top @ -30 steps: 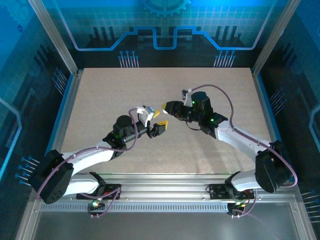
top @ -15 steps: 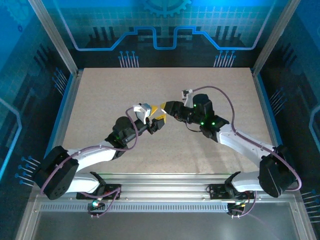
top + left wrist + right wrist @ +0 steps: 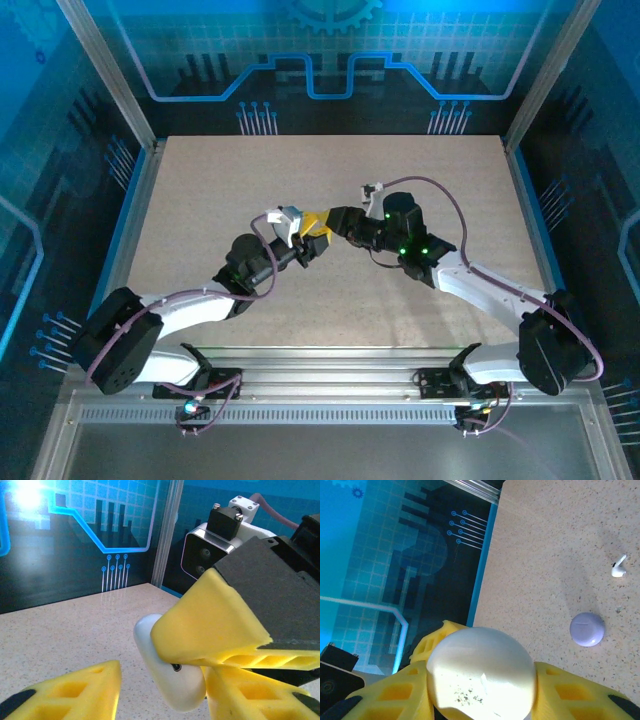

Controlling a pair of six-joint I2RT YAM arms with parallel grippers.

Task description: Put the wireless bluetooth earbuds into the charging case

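Note:
My right gripper (image 3: 330, 222) (image 3: 481, 682) is shut on a white, rounded charging case (image 3: 480, 675), held above the table. The same case (image 3: 172, 682) hangs edge-on in the left wrist view, a small dark port on its side, under a yellow right-arm finger (image 3: 210, 627). My left gripper (image 3: 312, 240) (image 3: 162, 685) straddles the case: its right jaw lies against the case and its left jaw stands off with a gap, so it is open. One whitish earbud (image 3: 618, 567) lies on the table. The lavender earbud is out of view.
A lavender round piece (image 3: 587, 629) rests on the speckled table (image 3: 200, 220) near the whitish bud. Metal posts and blue panel walls (image 3: 130, 110) ring the table. Both arms cross the middle of the table.
My left gripper has stayed close to the right gripper, and its jaws have narrowed around the case. The right gripper has barely moved, still gripping.

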